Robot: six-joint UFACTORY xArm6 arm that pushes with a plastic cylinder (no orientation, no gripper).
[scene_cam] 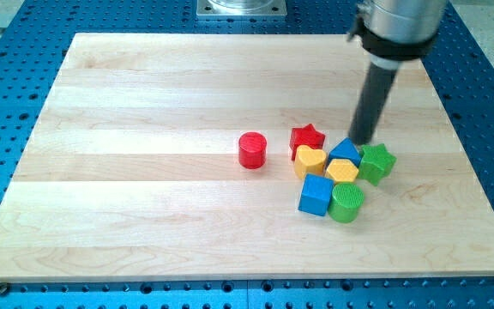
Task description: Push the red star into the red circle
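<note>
**Rod tip waits behind the cluster as red star sits short of red circle**

Camera view: my tip stands at the upper right edge of a tight cluster, just beside the blue triangular block and the green star. The red star lies at the cluster's upper left, near the red circle but apart from it. A clean push likely means circling to the star's right side, clear of the yellow heart, then driving left. The rod has no jaws. No writing is legible.
</note>
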